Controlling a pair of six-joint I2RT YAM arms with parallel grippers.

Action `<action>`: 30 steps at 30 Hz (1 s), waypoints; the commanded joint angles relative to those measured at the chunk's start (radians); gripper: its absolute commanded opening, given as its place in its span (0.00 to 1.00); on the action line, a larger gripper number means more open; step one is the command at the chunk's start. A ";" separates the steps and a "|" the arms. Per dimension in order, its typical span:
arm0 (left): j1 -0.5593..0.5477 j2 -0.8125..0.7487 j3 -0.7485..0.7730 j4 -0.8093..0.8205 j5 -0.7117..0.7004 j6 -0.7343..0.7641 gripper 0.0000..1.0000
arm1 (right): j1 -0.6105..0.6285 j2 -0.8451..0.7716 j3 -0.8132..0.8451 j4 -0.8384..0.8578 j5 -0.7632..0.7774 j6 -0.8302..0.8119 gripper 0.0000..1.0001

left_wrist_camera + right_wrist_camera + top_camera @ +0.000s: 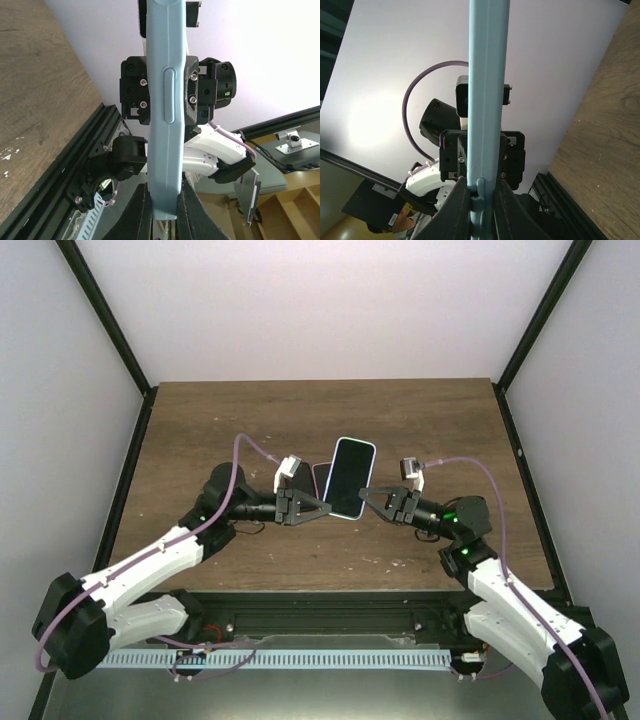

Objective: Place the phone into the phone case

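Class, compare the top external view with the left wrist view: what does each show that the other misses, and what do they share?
Only the top external view shows the phone face-on, its screen dark. Only the left wrist view shows the long side button on the edge of the light blue case. Both show the left gripper and right gripper clamping the phone from opposite sides, above the table.
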 commanded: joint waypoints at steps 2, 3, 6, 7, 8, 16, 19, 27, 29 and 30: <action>-0.005 -0.004 0.043 -0.073 -0.014 0.045 0.00 | 0.007 0.010 0.038 0.070 -0.005 -0.013 0.14; -0.005 -0.004 0.053 -0.111 -0.016 0.064 0.00 | 0.007 0.012 0.035 0.079 -0.006 -0.010 0.16; -0.006 -0.015 0.063 -0.163 -0.031 0.098 0.00 | 0.007 0.020 0.034 0.087 -0.009 -0.015 0.11; -0.005 -0.021 0.066 -0.178 -0.036 0.106 0.04 | 0.007 0.022 0.037 0.084 -0.013 -0.022 0.06; -0.005 -0.026 0.069 -0.194 -0.043 0.115 0.16 | 0.007 0.023 0.038 0.078 -0.017 -0.028 0.02; 0.010 -0.062 0.096 -0.282 -0.064 0.163 0.54 | 0.007 0.035 0.062 -0.009 -0.139 -0.121 0.01; 0.019 -0.052 0.095 -0.267 -0.062 0.166 0.55 | 0.008 0.053 0.066 0.014 -0.207 -0.122 0.01; 0.026 0.011 0.076 -0.114 -0.018 0.092 0.45 | 0.021 0.071 0.097 -0.025 -0.265 -0.153 0.02; 0.026 0.022 0.072 -0.093 -0.013 0.080 0.43 | 0.029 0.089 0.098 -0.019 -0.278 -0.153 0.02; 0.027 0.027 0.069 -0.083 -0.011 0.075 0.41 | 0.033 0.096 0.095 -0.013 -0.281 -0.149 0.02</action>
